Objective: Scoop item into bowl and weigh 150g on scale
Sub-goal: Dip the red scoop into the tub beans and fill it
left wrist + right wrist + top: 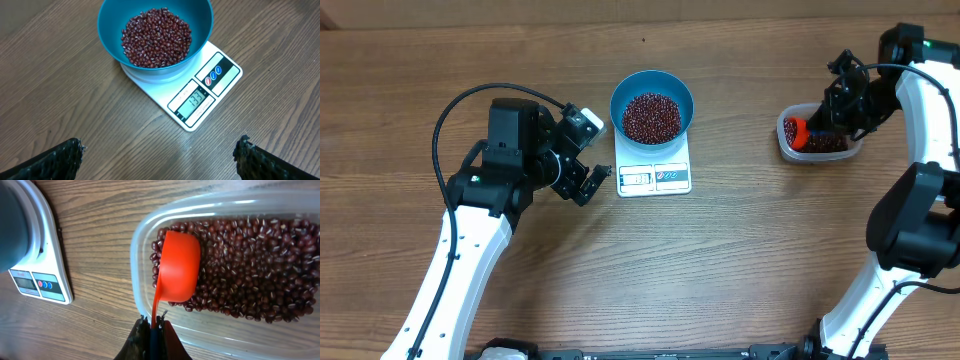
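The blue bowl [652, 104] [156, 36] stands on the white scale [654, 166] [200, 92], and a heap of dark red-brown beans [651, 117] [156, 37] lies inside it. More beans [250, 265] fill a clear tub [818, 138] [210, 210] at the right. My right gripper [825, 118] [152, 322] is shut on the handle of a red scoop [795, 130] [177, 267], whose cup is tilted into the beans in the tub. Just left of the scale my left gripper [588, 178] [160, 157] stands open above bare wood, holding nothing.
The scale's display [194, 99] is lit and its buttons [213, 75] lie beside it. In the right wrist view the scale's corner [42, 275] shows at the left edge. Wooden tabletop [720, 260] stretches between the scale and the tub.
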`<state>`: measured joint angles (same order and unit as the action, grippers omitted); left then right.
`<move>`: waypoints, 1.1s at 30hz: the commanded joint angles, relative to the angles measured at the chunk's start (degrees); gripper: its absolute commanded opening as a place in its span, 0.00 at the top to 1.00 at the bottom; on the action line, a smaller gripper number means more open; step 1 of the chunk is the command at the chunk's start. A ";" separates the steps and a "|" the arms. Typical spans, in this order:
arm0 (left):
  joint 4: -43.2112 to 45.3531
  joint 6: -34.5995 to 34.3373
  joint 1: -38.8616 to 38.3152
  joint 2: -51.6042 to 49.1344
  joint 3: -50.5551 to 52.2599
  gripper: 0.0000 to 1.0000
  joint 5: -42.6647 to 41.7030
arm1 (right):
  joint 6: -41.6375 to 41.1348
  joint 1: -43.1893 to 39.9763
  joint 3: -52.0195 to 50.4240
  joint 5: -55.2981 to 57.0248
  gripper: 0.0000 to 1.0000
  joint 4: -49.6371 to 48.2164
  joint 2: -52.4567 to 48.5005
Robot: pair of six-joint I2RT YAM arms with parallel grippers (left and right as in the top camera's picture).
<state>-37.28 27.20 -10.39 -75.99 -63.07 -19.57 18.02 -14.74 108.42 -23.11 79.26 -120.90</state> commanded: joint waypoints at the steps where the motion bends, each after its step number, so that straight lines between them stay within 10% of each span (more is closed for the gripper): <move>1: 0.00 0.68 0.22 -0.26 -1.27 0.01 -0.98 | 0.24 -2.19 -1.36 -4.55 0.96 0.22 1.07; 33: 0.00 0.68 0.22 -0.26 -1.27 0.00 -0.98 | 17.33 -23.21 -1.33 -36.70 0.96 11.74 1.07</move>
<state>-37.30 27.20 -10.39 -75.99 -63.07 -19.57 29.91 -37.89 107.28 -52.90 89.67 -120.90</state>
